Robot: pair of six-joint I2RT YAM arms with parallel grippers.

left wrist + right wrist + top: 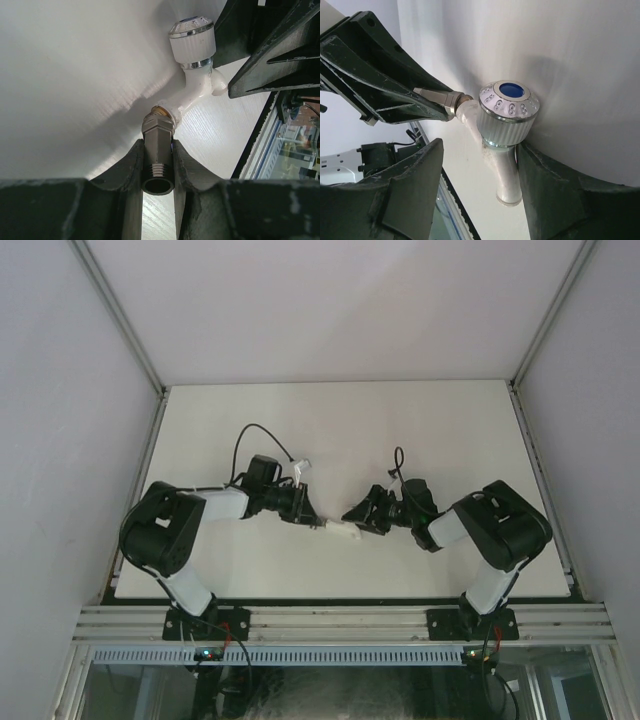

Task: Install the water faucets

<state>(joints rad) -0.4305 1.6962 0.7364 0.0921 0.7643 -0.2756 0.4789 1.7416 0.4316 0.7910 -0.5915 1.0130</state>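
While left fingers clamp the dark-grey metal fitting, we note right fingers parted astride the white bent plastic tap.

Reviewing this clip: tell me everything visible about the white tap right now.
The white tap is a glossy plastic elbow: ribbed knob, chrome cap with blue centre, chrome collar, short open spout. Its brassy threaded end meets the dark-grey fitting, which the left gripper clamps, so the tap sticks out beyond it. The right gripper has its jaws flanking the knob, with a gap on one side, not yet clamped.
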